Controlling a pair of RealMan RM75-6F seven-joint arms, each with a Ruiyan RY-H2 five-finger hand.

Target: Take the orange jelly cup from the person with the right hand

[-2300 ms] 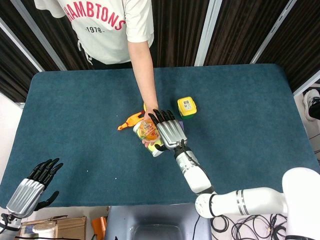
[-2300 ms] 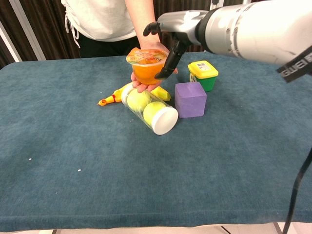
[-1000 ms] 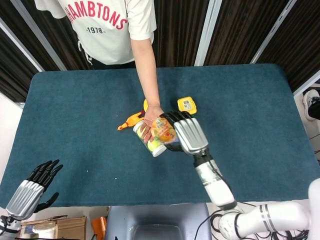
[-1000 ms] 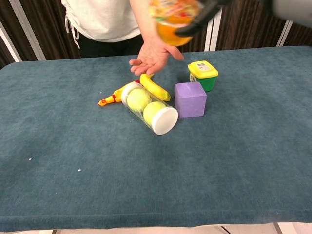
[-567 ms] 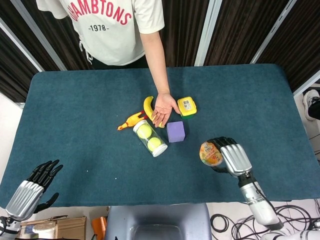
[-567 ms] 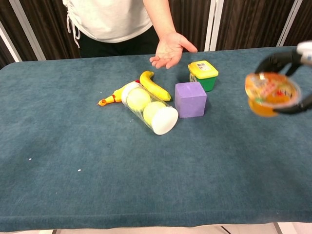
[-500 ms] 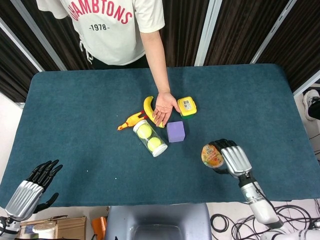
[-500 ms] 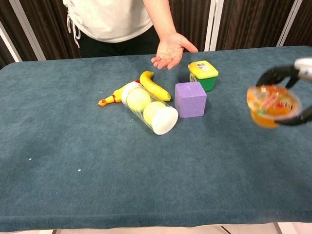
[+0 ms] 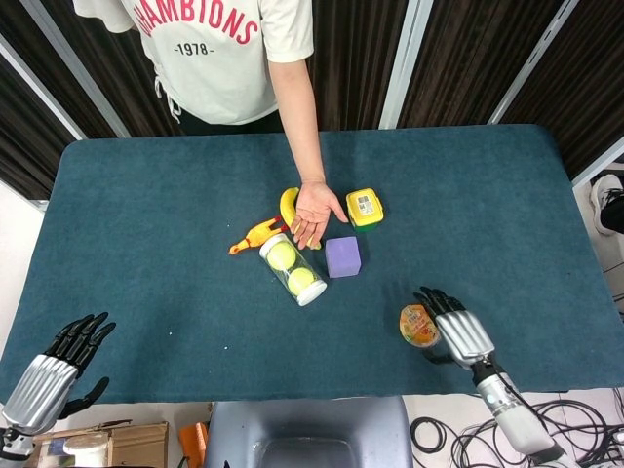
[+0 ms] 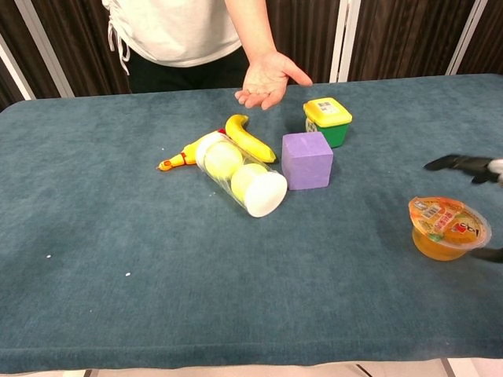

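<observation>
The orange jelly cup (image 9: pixel 419 326) stands upright on the blue cloth of the table (image 9: pixel 146 214), just left of my right hand (image 9: pixel 456 332). I see the fingers spread around it with a gap showing in the chest view, so the hand is released and grasps nothing. My left hand (image 9: pixel 47 370) hangs off the table's near left corner, fingers apart and empty, well apart from everything on the cloth.

Dark slatted panels line the room behind the table. The person (image 9: pixel 219 54) stands at the far edge, their open palm (image 9: pixel 314 212) raised above the cluster.

Bare cloth lies between my left hand and the cluster, and more of it beyond my right hand toward the far right corner.

Up and left of my right hand lie a toy chicken (image 9: pixel 253 236), a banana (image 9: pixel 290 207), a clear tube (image 9: pixel 292 268) on its side with two tennis balls in it, a purple cube (image 9: pixel 343 256) and a closed yellow-lidded green tub (image 9: pixel 364 207).
</observation>
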